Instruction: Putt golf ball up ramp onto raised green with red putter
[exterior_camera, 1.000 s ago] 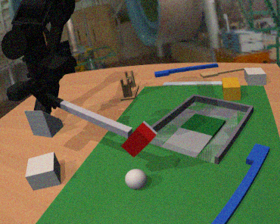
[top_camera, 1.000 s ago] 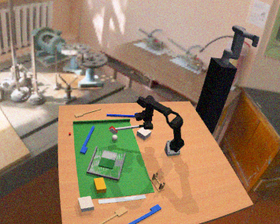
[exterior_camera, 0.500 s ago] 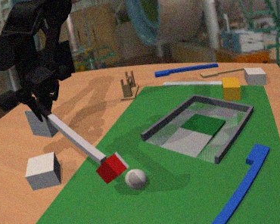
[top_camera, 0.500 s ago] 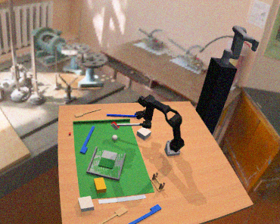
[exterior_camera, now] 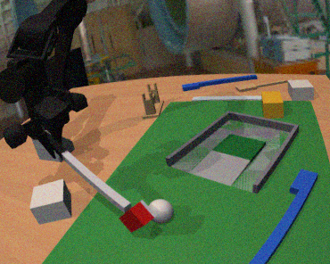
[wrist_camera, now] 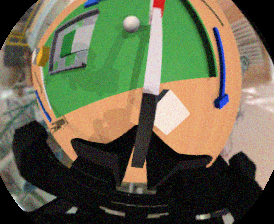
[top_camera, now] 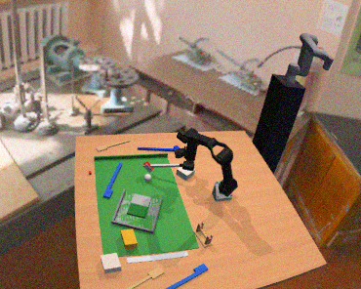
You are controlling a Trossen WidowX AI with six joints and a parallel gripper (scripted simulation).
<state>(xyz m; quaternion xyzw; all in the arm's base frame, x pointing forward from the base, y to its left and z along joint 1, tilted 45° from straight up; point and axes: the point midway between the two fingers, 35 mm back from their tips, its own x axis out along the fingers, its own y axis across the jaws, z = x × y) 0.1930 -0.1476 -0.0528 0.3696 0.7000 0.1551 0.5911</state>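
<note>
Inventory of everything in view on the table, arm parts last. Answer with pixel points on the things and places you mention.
red-headed putter (top_camera: pixel 167 165) (exterior_camera: pixel 96 180) (wrist_camera: pixel 153 55): 1, white shaft, in the claw
white golf ball (top_camera: pixel 147 178) (exterior_camera: pixel 161 210) (wrist_camera: pixel 131 23): 1, on the mat
grey-walled ramp (top_camera: pixel 157 215) (exterior_camera: pixel 276 163) (wrist_camera: pixel 53 55): 1, green top, on the mat
blue sticks: 3, one on the mat
yellow block (top_camera: pixel 129 238) (exterior_camera: pixel 273 105) (wrist_camera: pixel 43 56): 1, mat's edge
white blocks: 2, beside the mat
black arm (top_camera: pixel 225 163) (exterior_camera: pixel 47 45): 1
black claw (top_camera: pixel 187 166) (exterior_camera: pixel 60 153) (wrist_camera: pixel 141 128): 1, shut on the putter

Workshop-like room, green machine (top_camera: pixel 61 56) on a bench, wall radiator (top_camera: pixel 42 29), worn wooden cabinet (top_camera: pixel 325 176)
</note>
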